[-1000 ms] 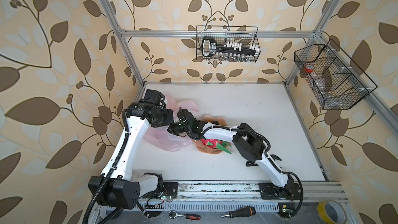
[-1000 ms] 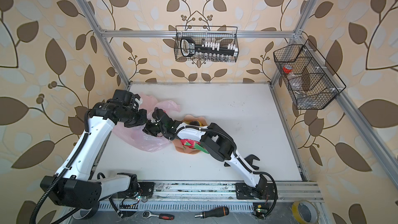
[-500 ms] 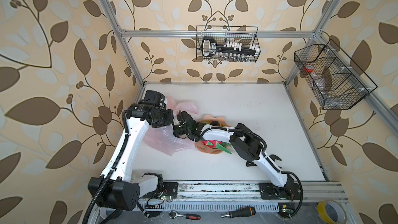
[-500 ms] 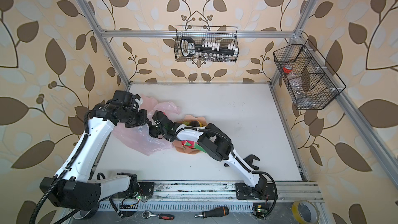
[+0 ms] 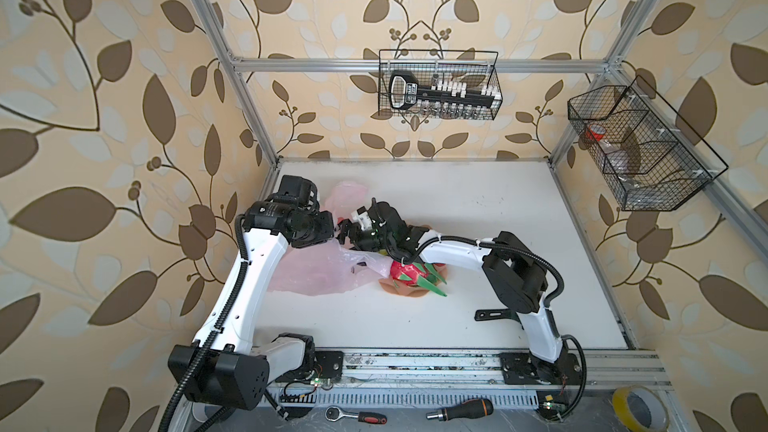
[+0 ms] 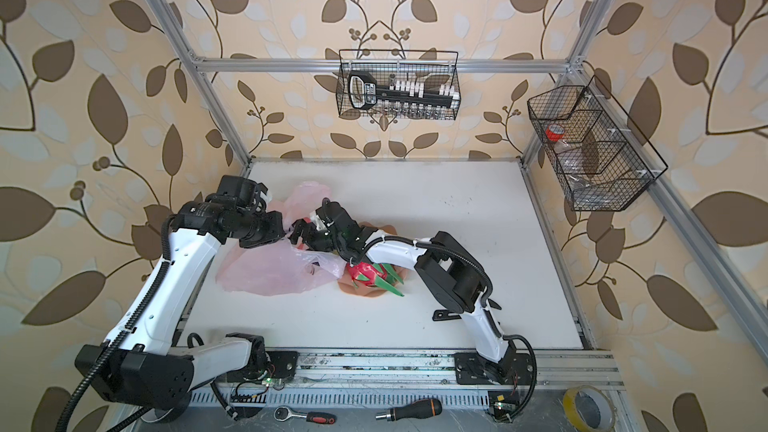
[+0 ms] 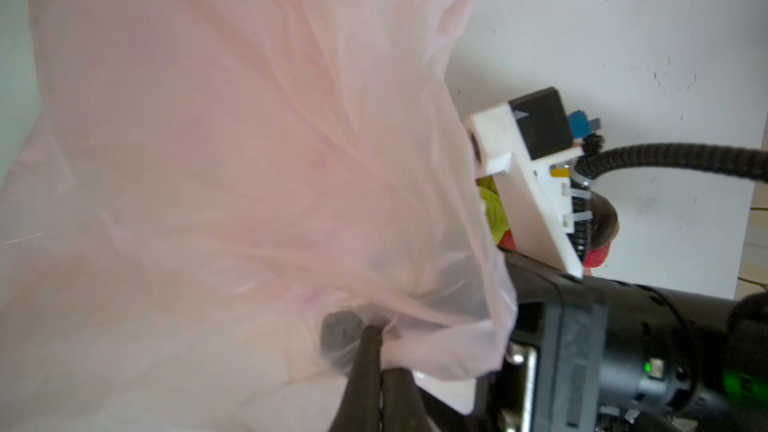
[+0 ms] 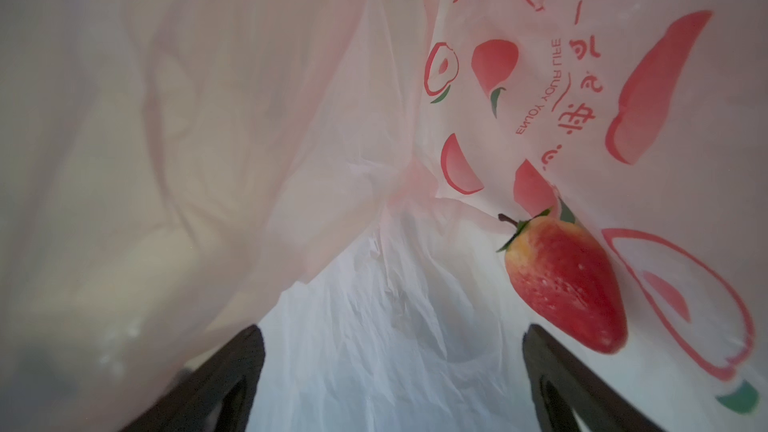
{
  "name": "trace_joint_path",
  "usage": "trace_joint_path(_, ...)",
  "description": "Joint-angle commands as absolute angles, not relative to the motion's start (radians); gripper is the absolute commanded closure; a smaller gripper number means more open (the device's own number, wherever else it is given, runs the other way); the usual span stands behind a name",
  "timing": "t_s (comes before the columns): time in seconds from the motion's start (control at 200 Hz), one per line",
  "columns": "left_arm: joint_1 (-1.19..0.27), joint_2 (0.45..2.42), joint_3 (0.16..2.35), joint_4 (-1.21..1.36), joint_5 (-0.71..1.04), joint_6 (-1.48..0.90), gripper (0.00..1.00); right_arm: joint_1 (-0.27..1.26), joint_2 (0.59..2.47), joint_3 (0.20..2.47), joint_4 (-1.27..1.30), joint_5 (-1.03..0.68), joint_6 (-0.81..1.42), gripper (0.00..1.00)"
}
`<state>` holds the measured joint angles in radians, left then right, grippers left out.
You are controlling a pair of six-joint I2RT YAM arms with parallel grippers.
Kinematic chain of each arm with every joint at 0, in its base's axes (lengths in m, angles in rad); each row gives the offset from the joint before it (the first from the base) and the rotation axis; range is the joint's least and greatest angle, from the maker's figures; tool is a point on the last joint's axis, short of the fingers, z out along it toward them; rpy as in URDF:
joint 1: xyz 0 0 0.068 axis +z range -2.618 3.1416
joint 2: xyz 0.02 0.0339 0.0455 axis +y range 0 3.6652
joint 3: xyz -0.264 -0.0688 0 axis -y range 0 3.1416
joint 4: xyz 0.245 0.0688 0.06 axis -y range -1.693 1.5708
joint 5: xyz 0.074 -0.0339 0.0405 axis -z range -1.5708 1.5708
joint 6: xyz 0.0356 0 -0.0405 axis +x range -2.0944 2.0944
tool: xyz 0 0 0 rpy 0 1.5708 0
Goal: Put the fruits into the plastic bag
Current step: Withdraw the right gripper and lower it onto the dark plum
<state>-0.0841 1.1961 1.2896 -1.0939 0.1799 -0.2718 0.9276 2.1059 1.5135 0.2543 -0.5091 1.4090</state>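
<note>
While the left gripper was clamped shut on a gathered fold of the plastic bag, the right gripper stood wide open inside the bag's mouth, holding nothing.

**Location.** The bag lay slumped on the table, at the left of both top views, its mouth turned toward the bowl. One strawberry rested on the film inside the bag, just beside one jaw and not between the two. The dragon fruit sat on the bowl, just beside the bag.

**Handling, as judged.** The bag looked thin, limp and slippery. It would collapse if released and is best pinched at the rim or a handle. The strawberry appeared light, firm and liable to roll. The dragon fruit appeared bulky. A hold across its body should serve better than one on its green scales.

**Views compared.**
- The right wrist view alone showed the strawberry and the bag's printed side.
- The left wrist view alone showed the pinch on the film, and a yellow-green fruit behind the other arm's wrist.
- Only the top views showed the dragon fruit and bowl.
</note>
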Motion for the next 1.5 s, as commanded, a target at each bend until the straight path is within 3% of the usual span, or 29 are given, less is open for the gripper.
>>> trace_joint_path(0.0,-0.079,1.172,1.267,-1.105,0.175,-0.291,1.00,0.919,2.034,1.469,0.234,-0.500,1.369,0.03)
trace_joint_path(0.255,-0.078,1.136,1.224,-1.093,0.246,-0.280,1.00,0.900,1.940,1.394,0.181,-0.413,1.270,0.02)
trace_joint_path(0.615,-0.078,1.101,1.238,-1.111,0.241,-0.281,1.00,0.887,1.798,1.401,-0.085,-0.300,1.034,0.02)
trace_joint_path(1.025,-0.079,1.074,1.229,-1.120,0.233,-0.263,1.00,0.842,1.591,1.378,-0.541,-0.020,0.557,0.00)
trace_joint_path(1.494,-0.079,1.069,1.243,-1.131,0.240,-0.235,1.00,0.748,1.754,1.457,-0.688,0.074,0.427,0.01)
